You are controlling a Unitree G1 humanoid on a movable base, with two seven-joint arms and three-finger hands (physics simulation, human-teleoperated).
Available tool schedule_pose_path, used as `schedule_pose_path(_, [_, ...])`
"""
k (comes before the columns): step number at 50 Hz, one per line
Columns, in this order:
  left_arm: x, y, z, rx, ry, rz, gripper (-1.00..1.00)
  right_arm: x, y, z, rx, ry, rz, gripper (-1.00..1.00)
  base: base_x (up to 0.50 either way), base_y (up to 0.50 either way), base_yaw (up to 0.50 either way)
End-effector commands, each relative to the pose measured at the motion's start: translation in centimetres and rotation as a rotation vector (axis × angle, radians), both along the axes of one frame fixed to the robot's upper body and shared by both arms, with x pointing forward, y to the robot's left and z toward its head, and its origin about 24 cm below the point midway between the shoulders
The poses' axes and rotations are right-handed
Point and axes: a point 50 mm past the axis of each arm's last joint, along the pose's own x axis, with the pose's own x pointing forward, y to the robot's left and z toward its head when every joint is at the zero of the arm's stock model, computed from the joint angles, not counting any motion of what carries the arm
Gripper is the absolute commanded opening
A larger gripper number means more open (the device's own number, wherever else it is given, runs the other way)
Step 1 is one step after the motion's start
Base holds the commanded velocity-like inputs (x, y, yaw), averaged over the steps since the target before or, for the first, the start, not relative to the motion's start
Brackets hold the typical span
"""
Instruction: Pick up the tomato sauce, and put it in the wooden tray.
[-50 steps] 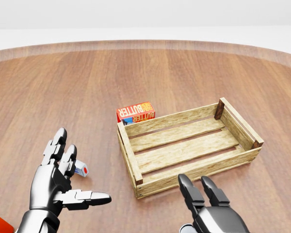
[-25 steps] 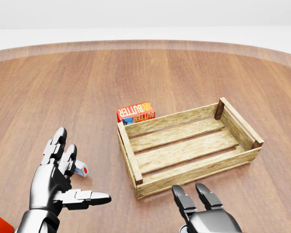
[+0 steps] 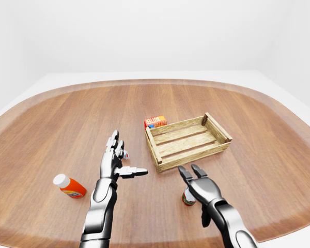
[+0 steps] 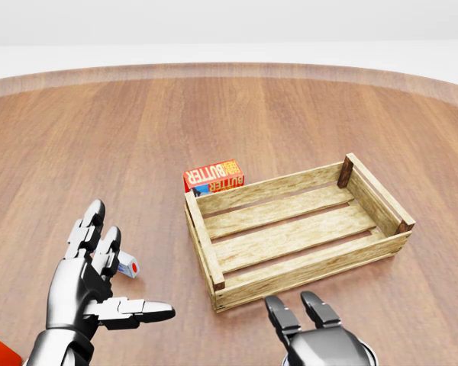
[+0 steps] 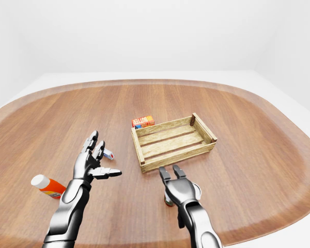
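Observation:
The tomato sauce (image 3: pixel 187 198) is a small can with a red and green label, standing upright on the table just below the tray in the left-eye view. My right hand (image 3: pixel 192 178) hovers over it, fingers spread and open, hiding its top. The wooden tray (image 4: pixel 305 271) is a slatted crate with nothing in it, at centre right of the head view. My left hand (image 4: pixel 126 267) is held open to the tray's left, holding nothing.
A red butter box (image 4: pixel 213 177) lies against the tray's top-left corner. A small white and red carton (image 4: pixel 128 267) sits right beside my left hand. An orange bottle with a white cap (image 3: pixel 69 186) lies at the far left. The wooden table is wide and round-edged.
My right hand has drawn down toward the bottom edge of the head view, lowering over the can. The left hand and the objects have not moved.

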Motion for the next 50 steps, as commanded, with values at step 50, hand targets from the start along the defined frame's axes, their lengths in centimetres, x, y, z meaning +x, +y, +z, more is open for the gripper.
schedule_pose_path(50, [0.0,0.0,0.0,0.002,0.002,-0.002,1.0,1.2,-0.1,-2.6,0.002,0.063,-0.006,1.0,0.0,0.0,0.0])
